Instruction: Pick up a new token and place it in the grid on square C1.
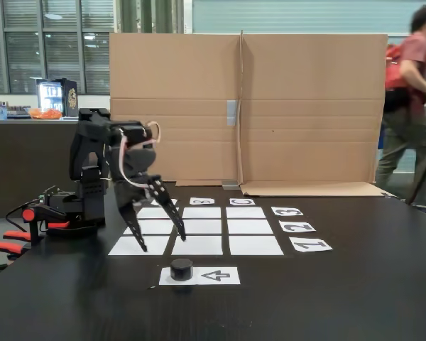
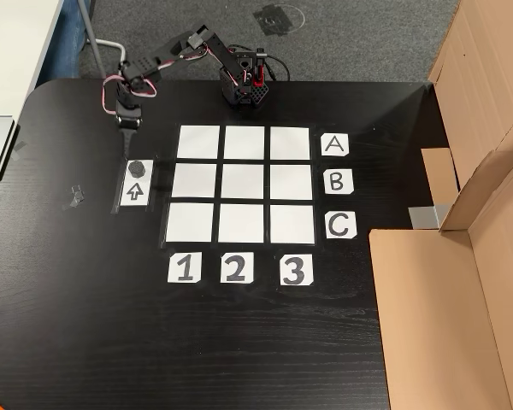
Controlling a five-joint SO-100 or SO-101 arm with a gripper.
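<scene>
1. The black arm (image 1: 92, 177) stands at the left of the fixed view, on the left edge of the black table (image 1: 341, 298). In the other view its base sits at the top centre of the frame.
2. The gripper (image 1: 162, 241) points downward, and in the fixed view its two fingers are clearly apart, with nothing between them. The tips hang above the table, in front of the left column of the grid as this view shows it.
3. In the other view the gripper (image 2: 128, 141) is in the upper left of the frame, just above the token in the picture and not touching it.
4. The token (image 1: 182, 268) is a small black puck. It rests on the left end of the arrow sheet (image 1: 216, 275) in the lower centre of the fixed view.
5. In the other view the token (image 2: 136, 167) lies on the top end of the same sheet, left of the grid.
6. The grid (image 2: 242, 184) has nine white squares, all bare. Square C1 (image 2: 190, 223) is the lower left one in the other view, beside label "1" (image 2: 185, 268) and in the row of label "C" (image 2: 340, 225).
7. A cardboard wall (image 1: 248, 106) stands behind the table in the fixed view, and a person (image 1: 408, 99) is at the right edge.
</scene>
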